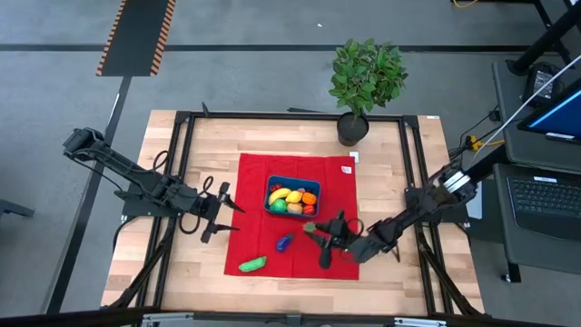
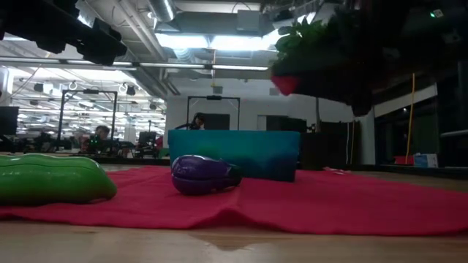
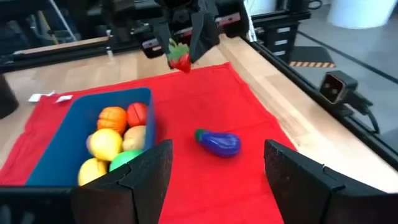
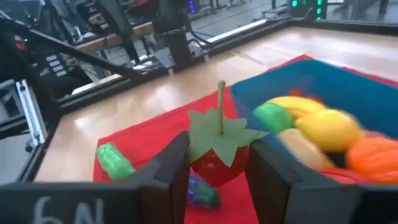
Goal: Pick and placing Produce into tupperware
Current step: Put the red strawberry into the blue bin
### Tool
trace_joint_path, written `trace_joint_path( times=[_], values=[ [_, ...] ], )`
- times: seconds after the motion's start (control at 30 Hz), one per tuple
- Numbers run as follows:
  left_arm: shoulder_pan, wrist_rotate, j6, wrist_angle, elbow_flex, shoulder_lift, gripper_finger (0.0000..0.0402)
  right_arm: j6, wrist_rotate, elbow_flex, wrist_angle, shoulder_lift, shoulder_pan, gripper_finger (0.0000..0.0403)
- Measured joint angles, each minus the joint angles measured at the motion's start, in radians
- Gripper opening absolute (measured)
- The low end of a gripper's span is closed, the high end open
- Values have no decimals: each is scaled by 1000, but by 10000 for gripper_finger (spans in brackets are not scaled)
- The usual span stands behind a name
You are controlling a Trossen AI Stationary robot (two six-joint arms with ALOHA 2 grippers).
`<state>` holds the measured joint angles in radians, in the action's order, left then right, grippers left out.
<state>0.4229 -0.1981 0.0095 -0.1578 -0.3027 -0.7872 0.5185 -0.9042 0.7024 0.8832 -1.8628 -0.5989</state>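
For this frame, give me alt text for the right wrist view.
The right hand grips a red toy strawberry with a green leafy top, just short of a blue container filled with yellow, green and orange toy produce. A green toy vegetable lies on the red cloth behind.

A robotics lab set inside an open-plan office or industrial hall is shown. A wooden table point(image 1: 182, 272) framed in black metal is placed on a grey concrete floor, where a strip of orange-and-black hazard tape point(image 1: 136, 36) is laid. A workstation with a monitor point(image 1: 556, 116) and keyboard point(image 1: 543, 202) is seen beside it. Exposed ceiling ducts point(image 2: 146, 29), strip lights and rows of desks with seated people point(image 2: 101, 134) are seen beyond.
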Motion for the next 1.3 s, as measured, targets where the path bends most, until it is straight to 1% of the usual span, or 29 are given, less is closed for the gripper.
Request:
trace_joint_path(
  times=[0.17, 0.3, 0.4, 0.7, 0.9, 1.03, 1.13, 1.2, 1.3],
  values=[
    [-1, -7, -15, -11, 0, 0, 241, -41, 34, -111, -7, 110, 23, 129],
    [-16, -8, -27, -16, 0, 0, 241, -74, 43, -174, -6, 173, 45, 129],
    [-30, -8, -30, -16, 0, 0, 241, -107, 71, -206, -4, 217, 62, 129],
    [-64, -8, -34, -17, 0, 0, 241, -233, 186, -293, -3, 353, 102, 129],
    [-76, -8, -27, -21, 0, 0, 241, -232, 261, -377, -4, 440, 139, 129],
    [-78, -8, -27, -26, 0, 0, 241, -233, 278, -384, -5, 470, 175, 129],
    [-78, -10, -27, -26, 0, 0, 241, -264, 282, -352, -44, 471, 202, 129],
    [-78, -13, -27, -26, 0, 0, 241, -282, 309, -319, -112, 470, 226, 129],
    [-78, -20, -26, -27, 0, 0, 241, -262, 355, -266, -231, 470, 272, 129]
  ],
)
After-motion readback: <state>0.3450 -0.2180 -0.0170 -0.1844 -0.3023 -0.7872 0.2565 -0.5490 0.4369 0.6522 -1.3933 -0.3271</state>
